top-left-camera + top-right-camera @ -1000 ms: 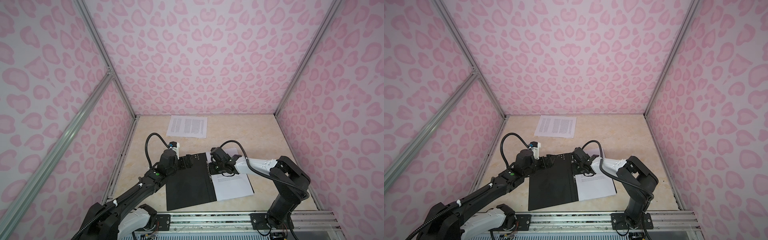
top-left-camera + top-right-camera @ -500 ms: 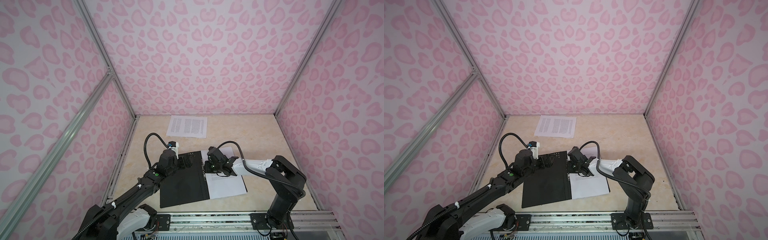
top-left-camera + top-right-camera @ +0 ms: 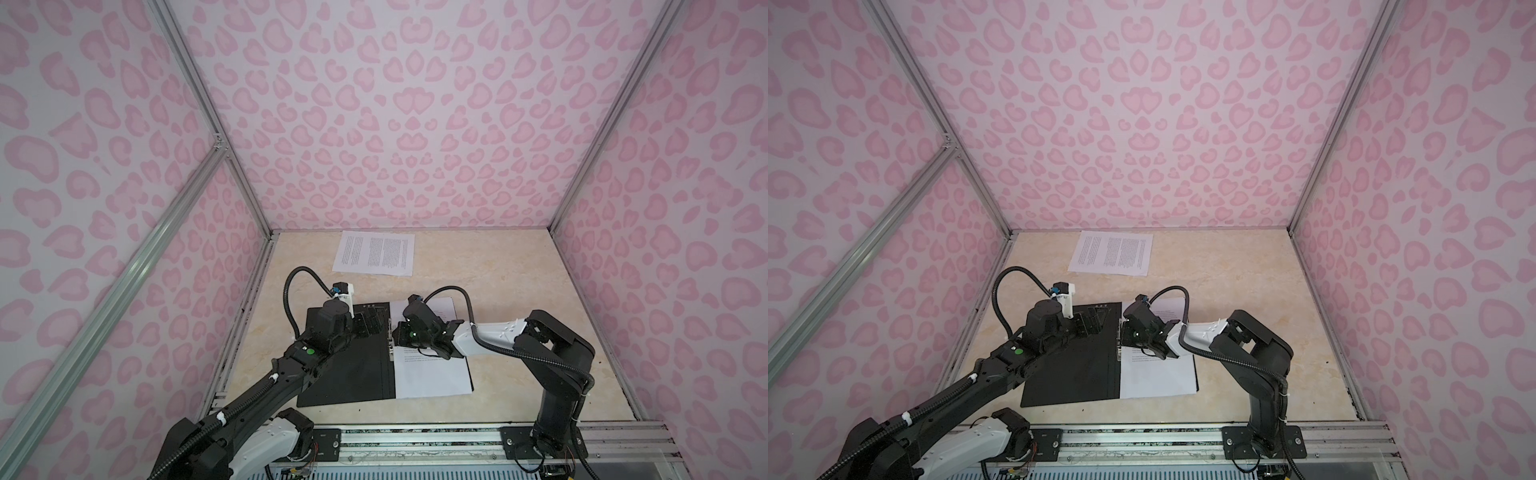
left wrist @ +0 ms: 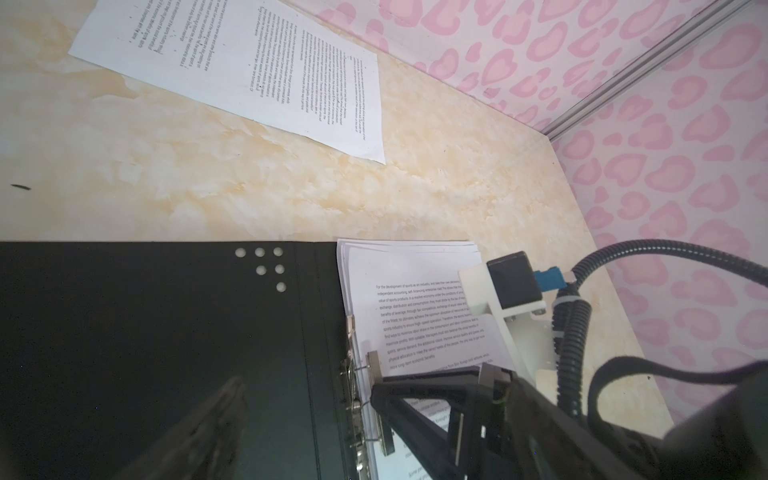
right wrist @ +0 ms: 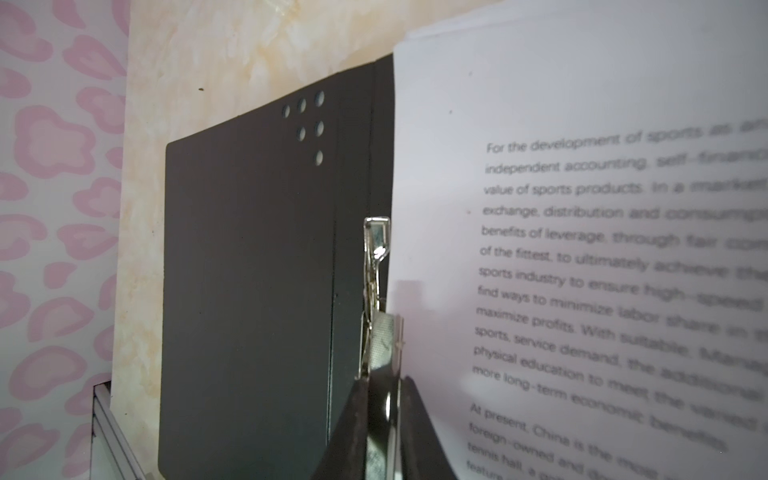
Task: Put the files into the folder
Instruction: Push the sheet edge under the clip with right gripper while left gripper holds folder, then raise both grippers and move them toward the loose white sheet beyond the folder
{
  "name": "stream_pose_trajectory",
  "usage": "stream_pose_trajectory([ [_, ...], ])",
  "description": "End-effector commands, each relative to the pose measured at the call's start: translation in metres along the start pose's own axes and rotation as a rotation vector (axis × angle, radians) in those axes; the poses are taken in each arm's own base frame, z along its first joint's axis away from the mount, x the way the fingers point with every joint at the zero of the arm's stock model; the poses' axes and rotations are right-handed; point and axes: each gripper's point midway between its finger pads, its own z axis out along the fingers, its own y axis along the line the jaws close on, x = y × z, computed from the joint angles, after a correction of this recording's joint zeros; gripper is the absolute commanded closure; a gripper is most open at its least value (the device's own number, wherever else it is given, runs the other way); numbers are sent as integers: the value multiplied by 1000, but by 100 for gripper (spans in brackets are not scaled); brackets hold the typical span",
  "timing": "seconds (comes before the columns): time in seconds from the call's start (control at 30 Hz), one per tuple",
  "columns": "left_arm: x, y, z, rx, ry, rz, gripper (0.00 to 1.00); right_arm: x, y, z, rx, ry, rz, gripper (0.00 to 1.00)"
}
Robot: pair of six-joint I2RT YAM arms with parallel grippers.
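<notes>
While my left hand [image 3: 371,322] hangs spread over the folder [image 3: 353,374], my right hand [image 5: 380,384] pinches its clip [image 5: 376,245] beside the files [image 5: 582,104].

The black left arm [image 3: 266,384] extends from frame lower left toward centre. Left gripper [image 3: 371,325]: jaws spread wide. The black-and-white right arm [image 3: 494,334] reaches leftward from lower right, elbow raised. Right gripper [image 5: 382,384]: jaws pinched on a silver metal spine clip [image 5: 376,249].
</notes>
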Motion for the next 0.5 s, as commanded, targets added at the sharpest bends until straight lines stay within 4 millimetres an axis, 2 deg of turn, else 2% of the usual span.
stream_pose_trajectory([
  [0.0,-5,1,-1,-12,-17,13,1,-6,12,3,-54,-37,30,78],
  [0.23,-6,4,-2,-30,-20,19,2,-23,15,-17,-28,-78,-63,57],
  [0.47,-15,1,-12,-26,-55,41,3,-70,-11,-39,44,-127,-104,45],
])
